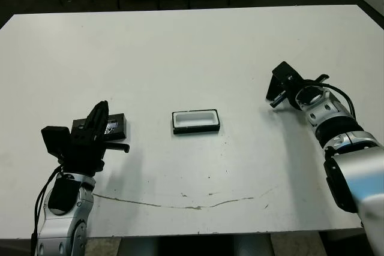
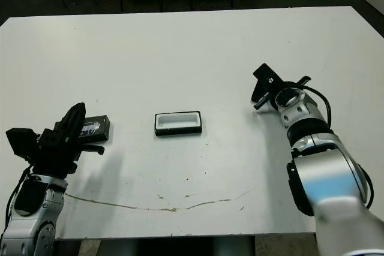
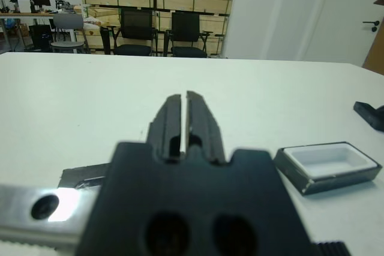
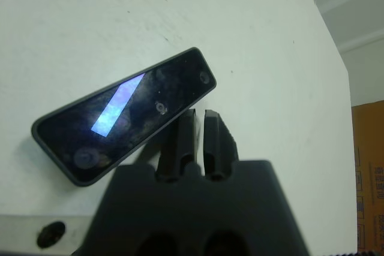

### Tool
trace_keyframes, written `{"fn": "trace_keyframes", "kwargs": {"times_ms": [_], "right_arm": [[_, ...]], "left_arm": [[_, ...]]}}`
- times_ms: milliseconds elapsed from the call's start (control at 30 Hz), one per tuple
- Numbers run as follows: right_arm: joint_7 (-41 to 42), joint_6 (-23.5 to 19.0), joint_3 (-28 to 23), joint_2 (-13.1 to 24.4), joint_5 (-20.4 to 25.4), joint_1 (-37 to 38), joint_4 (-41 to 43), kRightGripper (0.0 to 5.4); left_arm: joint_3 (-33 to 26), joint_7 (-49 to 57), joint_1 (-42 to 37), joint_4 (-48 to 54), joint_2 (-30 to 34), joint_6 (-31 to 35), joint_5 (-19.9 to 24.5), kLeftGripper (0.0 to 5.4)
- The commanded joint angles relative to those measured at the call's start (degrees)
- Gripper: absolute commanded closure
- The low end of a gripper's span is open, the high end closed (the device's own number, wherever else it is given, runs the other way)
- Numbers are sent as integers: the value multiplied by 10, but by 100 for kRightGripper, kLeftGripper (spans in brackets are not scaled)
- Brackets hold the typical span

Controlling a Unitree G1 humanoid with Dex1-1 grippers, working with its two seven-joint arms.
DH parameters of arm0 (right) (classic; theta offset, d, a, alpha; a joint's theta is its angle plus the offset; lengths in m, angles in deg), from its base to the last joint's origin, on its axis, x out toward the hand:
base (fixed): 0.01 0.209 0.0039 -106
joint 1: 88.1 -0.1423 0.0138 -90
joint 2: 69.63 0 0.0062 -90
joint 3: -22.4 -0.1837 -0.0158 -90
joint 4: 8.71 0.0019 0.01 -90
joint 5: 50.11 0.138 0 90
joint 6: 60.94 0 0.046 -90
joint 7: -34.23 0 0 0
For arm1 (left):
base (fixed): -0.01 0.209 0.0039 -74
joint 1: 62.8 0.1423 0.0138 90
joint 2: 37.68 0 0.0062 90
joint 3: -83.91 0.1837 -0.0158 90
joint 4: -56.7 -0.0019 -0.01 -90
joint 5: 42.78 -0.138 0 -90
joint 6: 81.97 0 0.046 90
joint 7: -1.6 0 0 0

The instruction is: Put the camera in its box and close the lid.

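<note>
1. Two claws are in view over the white surface (image 1: 192, 46), one at each side, well apart.
2. The left claw (image 1: 98, 114) is at the robot's left, near the front edge. Its two black fingers (image 3: 180, 112) lie pressed together with only a thin slit between them; the claw is clenched and grasps nothing.
3. The lid (image 1: 111, 125) lies flat on the surface directly beneath and just beyond the left claw's fingers. Its glossy face and small pale label are partly visible; the arm covers the remainder.
4. The box (image 1: 195, 121) sits near the centre of the surface, between the two arms and to the right of the lid. Its white lining faces upward, and its interior holds nothing. It does not touch the lid.
5. The right claw (image 4: 199, 119) is at the robot's right, further back on the surface than the box. Its fingers are likewise drawn together, clenched, with nothing between them.
6. The camera (image 4: 126, 115) lies flat on the surface at the right claw's fingertips, glossy face up with a bluish glint across it. The fingertips reach its long edge; whether they touch it cannot be determined.
7. The camera is well apart from the box.
</note>
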Motion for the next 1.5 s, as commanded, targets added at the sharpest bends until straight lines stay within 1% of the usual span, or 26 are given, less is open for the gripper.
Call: {"fn": "trace_keyframes", "kwargs": {"times_ms": [33,233,367,500,600,767,900,967,1100,1333,1500], "right_arm": [[8,-1,8,-17,-6,13,-18,540],[-1,0,11,-26,-14,10,-24,540],[-10,21,13,-29,-16,13,-23,540],[-14,29,0,-39,-3,16,-23,540],[-13,45,0,-42,-4,19,-23,540],[-16,52,4,-54,-7,18,-24,540],[-13,53,-5,-64,2,17,-25,540],[-7,64,-13,-68,12,21,-23,540],[-1,89,3,-75,-1,24,-20,540],[30,124,6,-86,5,32,-14,540],[42,127,8,-85,4,31,-15,540]], "left_arm": [[0,1,7,-3,3,8,1,539],[1,3,11,0,5,9,-2,539],[1,2,12,2,6,11,-1,539],[2,2,13,2,6,12,-1,539],[2,4,13,1,5,12,-1,539],[3,4,14,4,6,11,-4,539],[1,1,13,1,5,9,3,539],[1,2,13,0,6,6,-1,539],[0,5,10,3,5,14,1,539],[2,8,10,7,6,20,-2,539],[2,5,8,4,7,16,-3,539]]}}
